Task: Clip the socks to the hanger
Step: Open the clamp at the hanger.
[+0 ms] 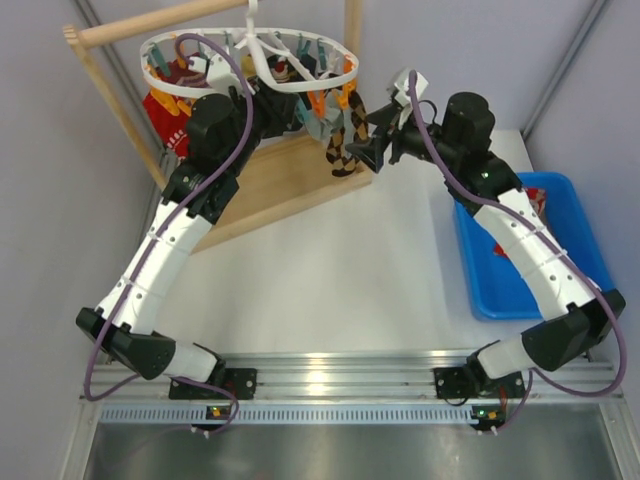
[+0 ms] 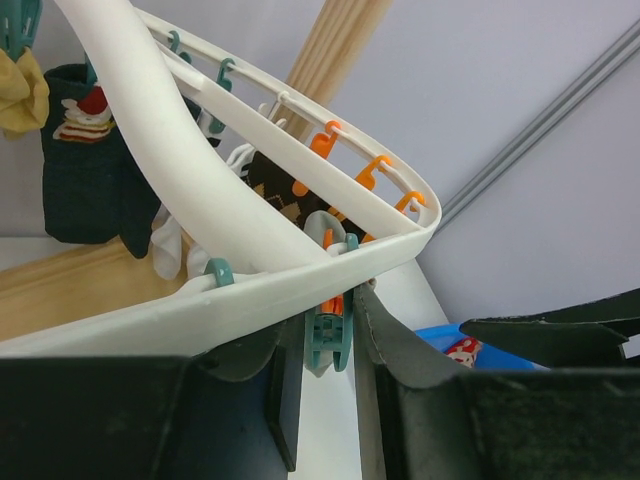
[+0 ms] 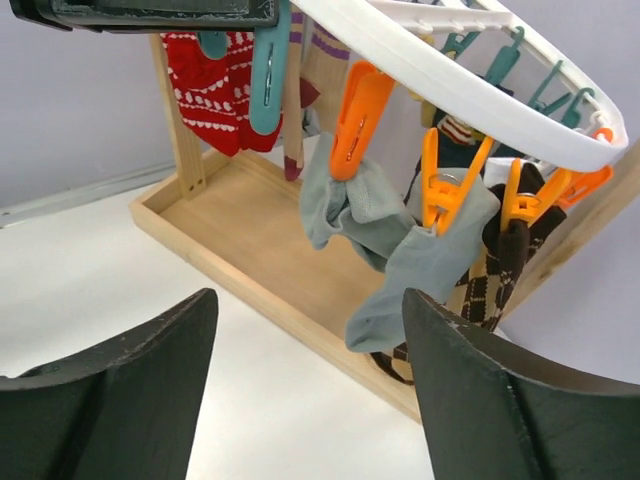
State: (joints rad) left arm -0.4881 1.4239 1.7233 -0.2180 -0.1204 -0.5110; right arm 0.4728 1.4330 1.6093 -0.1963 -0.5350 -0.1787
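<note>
The white oval hanger [image 1: 330,75] hangs from a wooden rod, with orange and teal pegs under its ring. Several socks hang from it: a red patterned one [image 3: 215,90], a grey one [image 3: 400,250] held by two orange pegs, and a brown checkered one [image 3: 500,280]. My left gripper [image 2: 328,320] is up under the ring [image 2: 250,290], its fingers closed against both sides of a teal peg [image 2: 330,338]. My right gripper [image 3: 310,310] is open and empty, just in front of and below the grey sock. In the top view it [image 1: 362,140] sits beside the checkered sock [image 1: 345,140].
The light wooden frame with a tray base [image 1: 280,185] stands under the hanger. A blue bin [image 1: 575,215] at the right holds a red patterned item [image 2: 462,350]. A dark green sock [image 2: 80,170] hangs at the far side.
</note>
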